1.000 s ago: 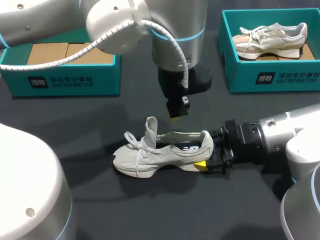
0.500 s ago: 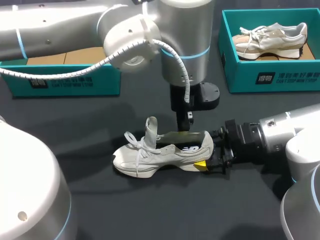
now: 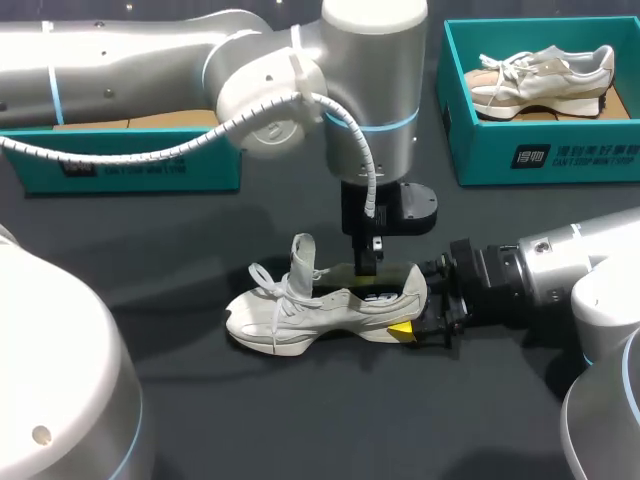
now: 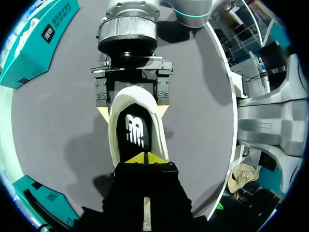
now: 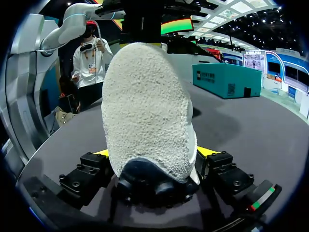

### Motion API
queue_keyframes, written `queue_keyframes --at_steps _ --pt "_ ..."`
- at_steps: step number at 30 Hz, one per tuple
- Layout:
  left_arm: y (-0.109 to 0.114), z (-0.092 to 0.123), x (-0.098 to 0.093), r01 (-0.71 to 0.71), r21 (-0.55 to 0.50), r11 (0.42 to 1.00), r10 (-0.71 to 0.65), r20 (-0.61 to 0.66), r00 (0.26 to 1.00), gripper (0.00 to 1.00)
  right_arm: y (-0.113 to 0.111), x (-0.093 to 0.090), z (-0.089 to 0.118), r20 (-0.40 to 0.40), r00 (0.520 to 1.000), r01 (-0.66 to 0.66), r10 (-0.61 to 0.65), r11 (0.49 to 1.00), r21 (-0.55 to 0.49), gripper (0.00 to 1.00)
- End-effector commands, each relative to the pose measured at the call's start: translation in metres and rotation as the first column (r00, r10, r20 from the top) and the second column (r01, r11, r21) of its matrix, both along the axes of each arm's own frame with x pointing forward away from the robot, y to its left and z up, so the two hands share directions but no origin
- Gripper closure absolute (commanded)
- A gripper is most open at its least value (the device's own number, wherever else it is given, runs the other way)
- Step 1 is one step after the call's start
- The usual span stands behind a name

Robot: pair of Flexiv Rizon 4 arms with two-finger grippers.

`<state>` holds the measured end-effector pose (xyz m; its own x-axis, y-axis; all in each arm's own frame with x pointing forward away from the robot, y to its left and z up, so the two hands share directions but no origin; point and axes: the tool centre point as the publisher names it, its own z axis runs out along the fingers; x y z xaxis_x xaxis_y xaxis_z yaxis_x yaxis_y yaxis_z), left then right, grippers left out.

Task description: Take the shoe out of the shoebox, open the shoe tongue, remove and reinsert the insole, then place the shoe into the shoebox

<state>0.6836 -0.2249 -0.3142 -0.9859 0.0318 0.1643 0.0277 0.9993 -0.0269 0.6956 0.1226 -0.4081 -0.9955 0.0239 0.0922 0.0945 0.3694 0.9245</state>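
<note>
Right gripper (image 4: pixel 133 112) clamped across shoe (image 3: pixel 300 310) heel, my left gripper (image 4: pixel 145 158) pinched together, tips inside shoe over insole (image 4: pixel 136 137), tongue (image 3: pixel 302 262) stood upright.

Two rounded, silver-grey robot arms, the left arm (image 3: pixel 150 45) and the right arm (image 3: pixel 590 260), each ringed with thin light-blue bands. A white spiral cable (image 3: pixel 110 155) loops along the left arm. The left gripper (image 4: pixel 146 158) and right gripper (image 5: pixel 154 152) are black with bright yellow fingertips. The right gripper's blocks are studded with screws.
</note>
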Motion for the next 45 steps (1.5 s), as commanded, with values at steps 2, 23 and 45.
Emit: queue_keyframes --at_steps 2,23,45 --pt "0.000 0.000 0.000 0.001 0.000 1.000 -0.001 0.001 1.000 1.00 0.000 -0.001 0.000 0.000 1.000 0.001 -0.001 1.000 -0.003 1.00" --pt "0.005 -0.044 -0.002 0.073 -0.003 0.997 -0.073 -0.095 0.993 1.00 0.000 -0.001 0.000 0.000 1.000 0.001 -0.001 1.000 -0.003 1.00" --pt "0.041 -0.064 -0.016 0.158 -0.032 0.987 -0.160 -0.068 0.985 0.63 0.000 -0.001 0.000 0.000 1.000 0.001 -0.001 1.000 -0.003 1.00"
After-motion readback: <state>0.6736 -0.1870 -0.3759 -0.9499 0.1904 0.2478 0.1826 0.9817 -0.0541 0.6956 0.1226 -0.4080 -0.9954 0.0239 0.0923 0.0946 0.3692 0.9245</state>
